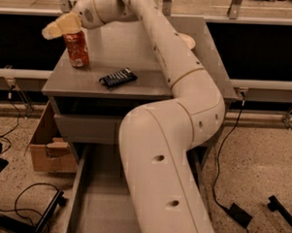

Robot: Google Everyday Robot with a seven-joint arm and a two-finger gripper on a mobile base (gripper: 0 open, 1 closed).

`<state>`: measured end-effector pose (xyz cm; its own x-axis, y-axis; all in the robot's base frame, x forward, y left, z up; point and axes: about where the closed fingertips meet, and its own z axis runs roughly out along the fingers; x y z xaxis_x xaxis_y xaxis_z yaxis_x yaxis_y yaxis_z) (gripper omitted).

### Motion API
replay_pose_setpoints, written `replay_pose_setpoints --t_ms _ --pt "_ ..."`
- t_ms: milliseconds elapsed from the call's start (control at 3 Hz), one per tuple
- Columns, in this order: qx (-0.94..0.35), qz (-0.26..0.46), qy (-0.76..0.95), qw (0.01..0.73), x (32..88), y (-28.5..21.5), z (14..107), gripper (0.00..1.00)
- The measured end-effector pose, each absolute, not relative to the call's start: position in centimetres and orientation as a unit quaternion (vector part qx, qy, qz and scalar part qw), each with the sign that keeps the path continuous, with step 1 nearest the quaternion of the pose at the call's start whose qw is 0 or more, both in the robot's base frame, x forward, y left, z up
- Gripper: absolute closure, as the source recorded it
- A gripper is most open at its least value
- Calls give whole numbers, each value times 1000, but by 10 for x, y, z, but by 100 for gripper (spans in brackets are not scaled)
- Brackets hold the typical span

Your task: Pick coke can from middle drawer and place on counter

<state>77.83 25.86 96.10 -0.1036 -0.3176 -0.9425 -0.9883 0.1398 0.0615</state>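
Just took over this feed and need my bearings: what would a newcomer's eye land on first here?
The big white arm fills the foreground, reaching over the counter. Its end effector sits at the top of the coke can, upright on the counter's left side; the middle drawer lies open below.

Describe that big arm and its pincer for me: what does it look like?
The arm is a chain of thick, smooth, cream-white tubes joined by rounded elbows, with thin seam rings and a few small dark holes. No loose cables show on it. Its pincer, at the top of the coke can on the counter, is a paler, yellowish tip.
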Motion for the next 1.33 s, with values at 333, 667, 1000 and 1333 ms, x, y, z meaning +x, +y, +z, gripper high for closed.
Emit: replay_pose_setpoints --t_ms 333,667,1000,1333 --pt "-549 339 666 374 746 247 1005 0" --pt "-522 243 747 333 723 201 1041 0" --pt "-435 159 826 320 716 133 1067 0" --pt "-345 109 860 359 710 74 1104 0"
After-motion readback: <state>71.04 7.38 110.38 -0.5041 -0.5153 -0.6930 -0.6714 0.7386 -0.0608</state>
